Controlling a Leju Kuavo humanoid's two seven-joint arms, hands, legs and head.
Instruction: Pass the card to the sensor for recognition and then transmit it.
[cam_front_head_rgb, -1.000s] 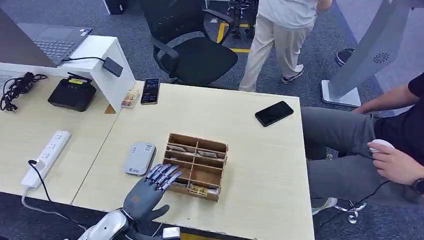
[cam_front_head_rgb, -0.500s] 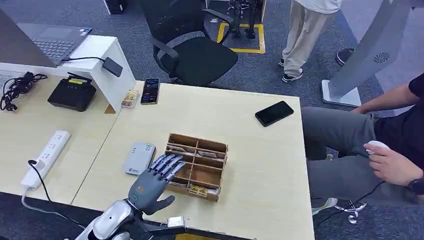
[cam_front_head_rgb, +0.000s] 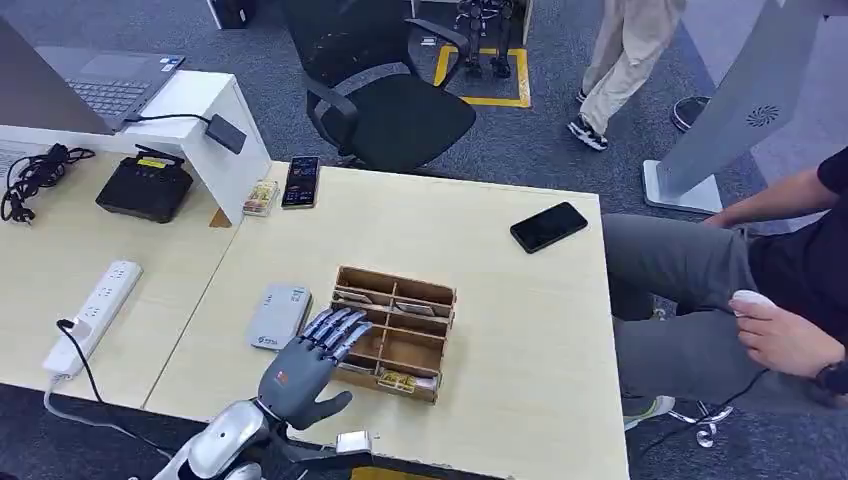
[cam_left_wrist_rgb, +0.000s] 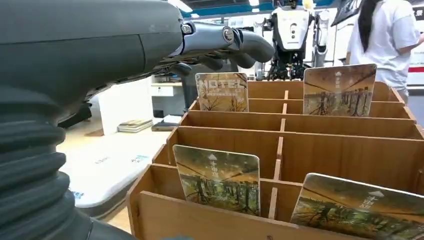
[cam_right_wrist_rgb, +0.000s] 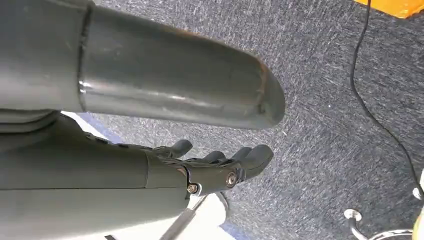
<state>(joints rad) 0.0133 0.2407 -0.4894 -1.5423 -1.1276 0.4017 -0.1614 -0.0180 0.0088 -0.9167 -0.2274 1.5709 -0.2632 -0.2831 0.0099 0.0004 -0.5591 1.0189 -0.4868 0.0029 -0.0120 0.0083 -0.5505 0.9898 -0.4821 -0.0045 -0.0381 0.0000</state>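
A wooden card box (cam_front_head_rgb: 395, 331) with several compartments stands on the light table; cards stand upright in its slots, such as one near card (cam_left_wrist_rgb: 217, 176) and one far card (cam_left_wrist_rgb: 221, 92). A grey card reader (cam_front_head_rgb: 280, 315) lies just left of the box. My left hand (cam_front_head_rgb: 303, 368) hovers at the box's near-left corner, fingers spread and stretched over the left compartments, holding nothing. In the left wrist view its fingers (cam_left_wrist_rgb: 227, 42) reach above the cards. My right hand (cam_right_wrist_rgb: 210, 167) hangs over the carpet, fingers loosely extended, empty.
A black phone (cam_front_head_rgb: 548, 226) lies at the table's far right, another phone (cam_front_head_rgb: 301, 181) at the far left. A power strip (cam_front_head_rgb: 92, 312), black device (cam_front_head_rgb: 146, 186) and laptop sit on the left desk. A person (cam_front_head_rgb: 770, 290) sits at the right; an office chair (cam_front_head_rgb: 390, 100) stands behind.
My left hand has moved slightly forward and right at the box's left compartments. A person in the background has walked off to the right.
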